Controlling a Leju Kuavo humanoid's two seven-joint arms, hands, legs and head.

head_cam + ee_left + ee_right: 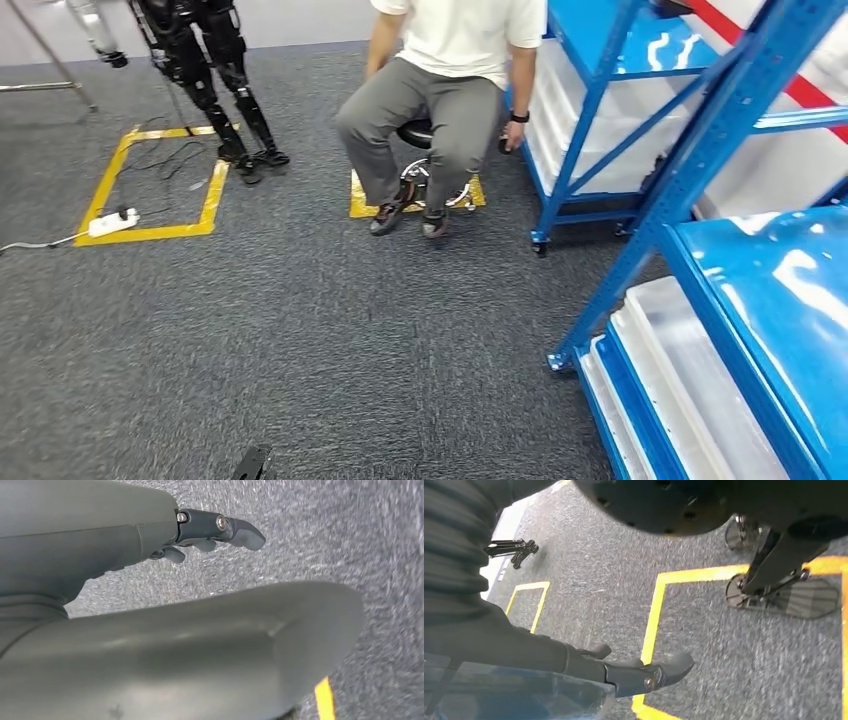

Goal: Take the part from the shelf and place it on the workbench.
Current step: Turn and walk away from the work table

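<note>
A person (445,90) in a pale shirt and grey trousers sat on a wheeled stool (432,160) at 12 o'clock in the head view, one hand lowered beside a blue shelf (590,120) at 1 o'clock. A second blue shelf (740,300) stood nearer, from 3 to 5 o'clock, with translucent white trays (690,390) on its lower level and a glossy blue deck above them; no part could be made out on either shelf. At 10 o'clock another robot's dark legs (225,90) stood at the edge of a yellow tape square (155,190) on the grey carpet (300,330), a white power strip (112,222) and black cable lying inside it. In the left wrist view the left hand (200,535) hung over the carpet, dark fingers (235,530) extended and holding nothing, with a short yellow strip (325,699) on the floor beyond the thumb. In the right wrist view the right hand (624,672) likewise held nothing, its fingers (669,667) stretched out above a yellow tape outline (651,625) on the carpet.
</note>
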